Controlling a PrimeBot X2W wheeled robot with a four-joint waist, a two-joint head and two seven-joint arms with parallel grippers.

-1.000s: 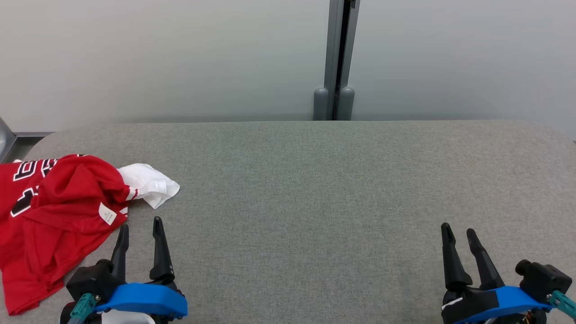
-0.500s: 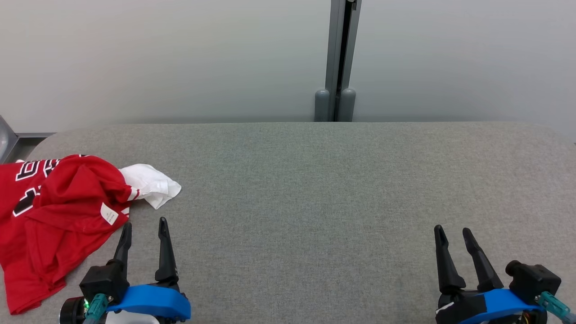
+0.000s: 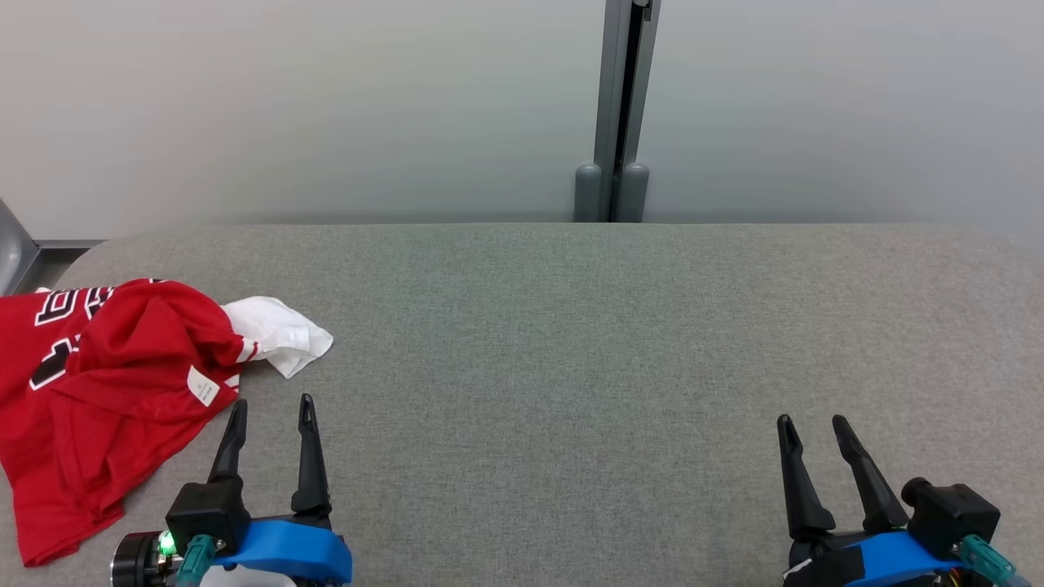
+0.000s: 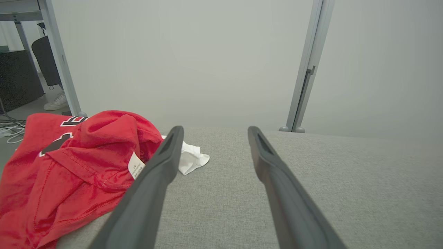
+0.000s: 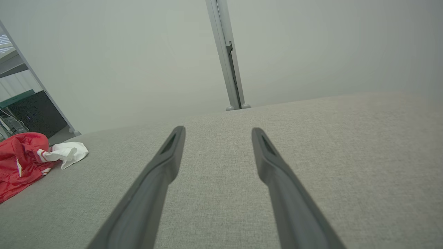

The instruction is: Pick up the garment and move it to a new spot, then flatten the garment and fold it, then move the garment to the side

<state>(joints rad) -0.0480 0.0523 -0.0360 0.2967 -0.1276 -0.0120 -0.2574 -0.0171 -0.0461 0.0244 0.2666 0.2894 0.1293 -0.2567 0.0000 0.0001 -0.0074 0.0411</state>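
Partly hidden black lettering (image 3: 61,306) and an unreadable tag (image 3: 203,385) mark the garment (image 3: 106,424).

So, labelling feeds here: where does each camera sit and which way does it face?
Head view: on the head, forward and down at the table; left gripper and right gripper at bottom.
Left wrist view: left wrist, along its fingers toward the garment.
Right wrist view: right wrist, along its fingers across the table.
Shared: all three show the garment and post.

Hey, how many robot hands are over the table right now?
2. The left hand is at the lower left, beside the red garment; the right hand is at the lower right, over the table. Both are open.
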